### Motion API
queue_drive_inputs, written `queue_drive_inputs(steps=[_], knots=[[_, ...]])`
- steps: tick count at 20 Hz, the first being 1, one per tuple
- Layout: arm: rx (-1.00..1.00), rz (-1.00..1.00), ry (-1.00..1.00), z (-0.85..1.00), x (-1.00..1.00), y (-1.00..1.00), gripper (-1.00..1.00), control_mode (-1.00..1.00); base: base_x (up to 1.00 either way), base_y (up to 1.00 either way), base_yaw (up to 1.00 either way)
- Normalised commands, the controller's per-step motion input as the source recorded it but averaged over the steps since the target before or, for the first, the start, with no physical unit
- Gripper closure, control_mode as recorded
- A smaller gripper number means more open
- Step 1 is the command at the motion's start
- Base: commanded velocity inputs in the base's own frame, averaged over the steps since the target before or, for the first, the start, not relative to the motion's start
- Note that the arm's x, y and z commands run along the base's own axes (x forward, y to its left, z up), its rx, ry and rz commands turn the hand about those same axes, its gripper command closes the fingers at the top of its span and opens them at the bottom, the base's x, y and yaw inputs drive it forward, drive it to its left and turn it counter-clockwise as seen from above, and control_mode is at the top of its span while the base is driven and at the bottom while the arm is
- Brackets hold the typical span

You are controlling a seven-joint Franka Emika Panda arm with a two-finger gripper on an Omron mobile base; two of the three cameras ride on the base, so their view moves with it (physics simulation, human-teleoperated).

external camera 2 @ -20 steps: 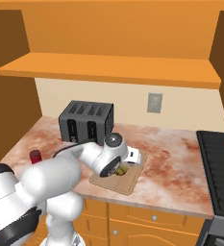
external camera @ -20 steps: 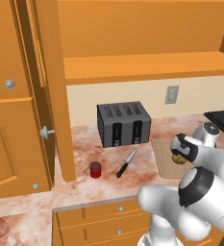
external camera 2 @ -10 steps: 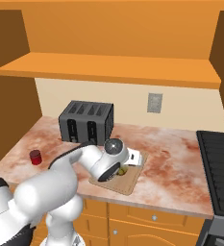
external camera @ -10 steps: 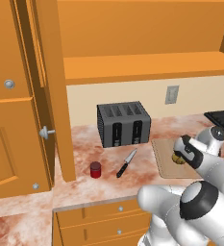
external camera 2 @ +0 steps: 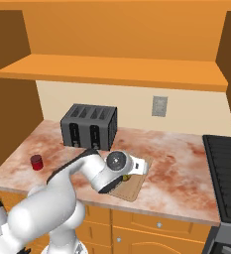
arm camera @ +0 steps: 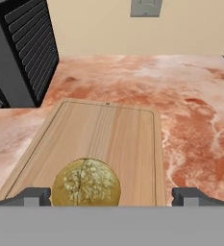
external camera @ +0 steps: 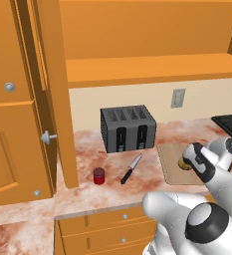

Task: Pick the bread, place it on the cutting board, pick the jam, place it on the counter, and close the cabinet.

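Note:
The bread (arm camera: pixel 86 187), a round yellow-brown roll, lies around the middle of the tan cutting board (arm camera: pixel 108 134). My gripper (arm camera: pixel 111 197) is open, its tips wide on either side of the roll and close to the board. From the left base the gripper (external camera: pixel 191 157) sits right at the bread (external camera: pixel 182 163) on the cutting board (external camera: pixel 171 167). The red jam (external camera: pixel 98 175) stands on the counter (external camera: pixel 87 149) left of a knife, and the jam (external camera 2: pixel 36 162) is far from my hand. The cabinet (external camera: pixel 152 69) above stands open, its door (external camera: pixel 52 89) swung out at the left.
A black toaster (external camera: pixel 127 128) stands at the back wall, left of the board. A black-handled knife (external camera: pixel 130 169) lies between jam and board. A stove (external camera 2: pixel 226 168) borders the counter on the right. A wall outlet (external camera: pixel 177 98) is behind. My arm's elbow fills the lower right.
The hand has crept slightly lower and nearer over the board, and the arm's elbow has swung. The bread, jam and cabinet door have not moved. The jaws stay open.

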Motion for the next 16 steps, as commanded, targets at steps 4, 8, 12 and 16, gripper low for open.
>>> queue_drive_inputs(steps=[4, 8, 12, 16], knots=[[0.00, 0.00, -0.10, 0.06, -0.05, 0.00, -1.00, -1.00, 0.00, 0.00, 0.00], [0.00, 0.00, -0.08, 0.09, -0.03, 0.00, -1.00, -1.00, 0.00, 0.00, 0.00], [0.00, 0.00, -0.08, 0.09, -0.04, 0.00, -1.00, -1.00, 0.00, 0.00, 0.00], [0.00, 0.00, -0.07, 0.11, -0.07, -0.01, -1.00, -1.00, 0.00, 0.00, 0.00]])
